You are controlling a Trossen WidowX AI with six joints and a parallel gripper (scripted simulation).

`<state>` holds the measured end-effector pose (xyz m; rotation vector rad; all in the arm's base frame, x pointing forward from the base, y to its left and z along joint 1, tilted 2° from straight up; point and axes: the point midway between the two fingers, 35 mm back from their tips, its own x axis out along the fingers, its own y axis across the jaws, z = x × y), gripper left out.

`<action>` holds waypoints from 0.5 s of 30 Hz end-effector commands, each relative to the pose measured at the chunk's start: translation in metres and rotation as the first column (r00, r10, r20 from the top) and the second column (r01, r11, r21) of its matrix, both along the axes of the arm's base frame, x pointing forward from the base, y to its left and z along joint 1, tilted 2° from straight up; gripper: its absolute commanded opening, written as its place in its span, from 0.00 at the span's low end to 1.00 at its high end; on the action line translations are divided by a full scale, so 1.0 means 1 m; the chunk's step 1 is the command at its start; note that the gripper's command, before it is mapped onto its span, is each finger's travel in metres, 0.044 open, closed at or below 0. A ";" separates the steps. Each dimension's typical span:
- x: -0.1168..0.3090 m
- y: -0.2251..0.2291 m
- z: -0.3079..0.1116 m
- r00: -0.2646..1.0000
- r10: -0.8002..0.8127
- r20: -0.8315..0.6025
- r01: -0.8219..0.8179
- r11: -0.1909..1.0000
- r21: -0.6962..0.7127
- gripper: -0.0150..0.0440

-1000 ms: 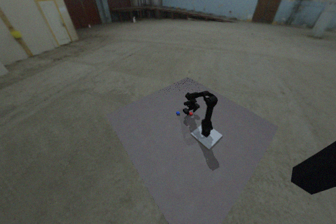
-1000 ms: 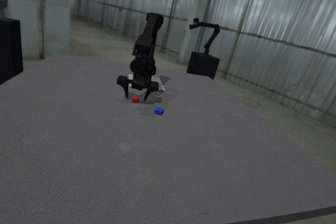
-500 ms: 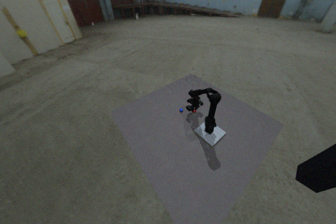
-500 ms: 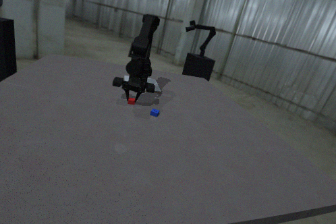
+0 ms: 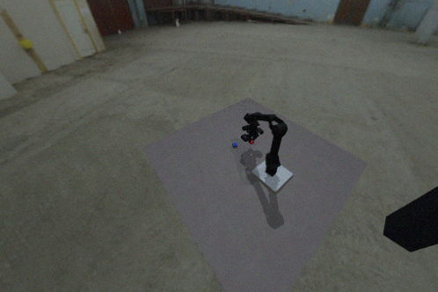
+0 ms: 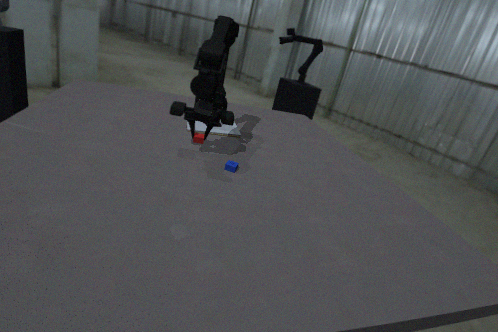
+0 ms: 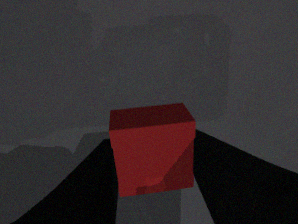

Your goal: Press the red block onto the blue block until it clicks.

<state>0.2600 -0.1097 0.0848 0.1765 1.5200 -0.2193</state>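
My gripper point(image 5: 251, 140) point(image 6: 199, 137) point(image 7: 150, 143) is shut on the red block point(image 5: 251, 142) point(image 6: 198, 139) point(image 7: 152, 155), with one dark finger on either side of it in the wrist view. The red block is held a little above the table top point(image 5: 198, 174) point(image 6: 300, 238) and looks slightly turned between the fingers in the wrist view. The blue block point(image 5: 235, 145) point(image 6: 231, 166) lies on the table top, apart from the gripper: to its left in the top view, and nearer the camera and to the right in the exterior view. The blue block does not show in the wrist view.
The arm stands on a white base plate point(image 5: 276, 186) point(image 6: 230, 133), behind the gripper in the exterior view. Another dark arm point(image 6: 312, 60) stands on a black box point(image 6: 296, 98) beyond the table. A large black shape point(image 5: 413, 224) is at the right of the top view.
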 end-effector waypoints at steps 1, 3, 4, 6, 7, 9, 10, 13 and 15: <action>0.003 0.000 0.018 1.000 -0.002 0.009 0.002 1.000 -0.004 0.25; 0.003 0.000 0.027 1.000 -0.002 0.009 0.002 1.000 -0.004 0.25; 0.003 0.000 0.032 1.000 -0.002 0.009 0.002 1.000 -0.004 0.25; 0.003 0.001 0.042 1.000 -0.002 0.009 0.002 1.000 -0.004 0.25; 0.002 0.001 0.046 1.000 -0.002 0.009 0.002 1.000 -0.004 0.25; 0.002 0.002 0.056 1.000 -0.002 0.009 0.002 1.000 -0.003 0.25; 0.001 0.002 0.061 1.000 -0.002 0.009 0.002 1.000 -0.003 0.25; -0.001 0.003 0.074 1.000 -0.002 0.009 0.002 1.000 -0.003 0.25; -0.001 0.004 0.077 1.000 -0.002 0.009 0.002 1.000 -0.003 0.25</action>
